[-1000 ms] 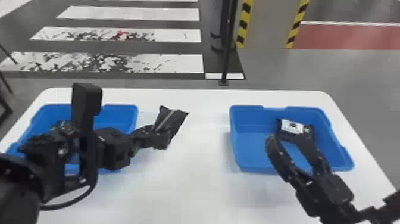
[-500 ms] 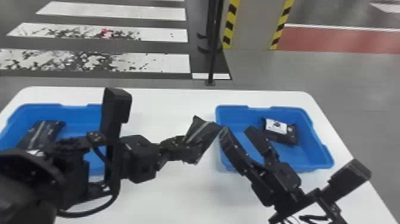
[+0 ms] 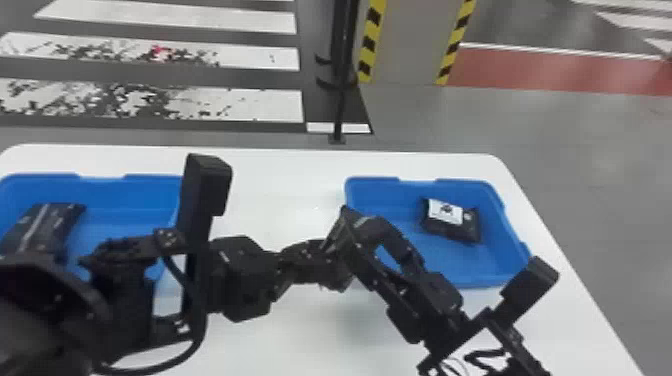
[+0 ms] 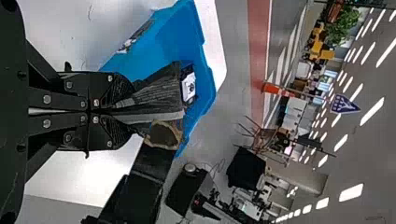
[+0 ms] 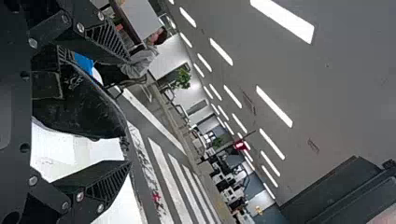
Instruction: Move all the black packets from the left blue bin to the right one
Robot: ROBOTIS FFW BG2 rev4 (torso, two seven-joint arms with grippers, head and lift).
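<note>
Black film packet (image 4: 156, 86), pale-striped and creased into a fan, is pinched in your left claw (image 4: 132, 112). Over the last second it crosses rightward over the white, smooth-topped table (image 3: 285, 200), while your right claw (image 5: 128, 112) swings in to meet it. The right claw's ribbed black fingers now stand open around the packet, beside the right blue plastic bin (image 3: 500, 250). This suggests a handover: you would next close the right claw before releasing the left, lest the packet drop. One boxy, white-labelled packet (image 3: 452, 220) lies in the right bin; a flat, striped packet (image 3: 45, 227) in the round-cornered left blue bin (image 3: 135, 192) awaits transfer.
</note>
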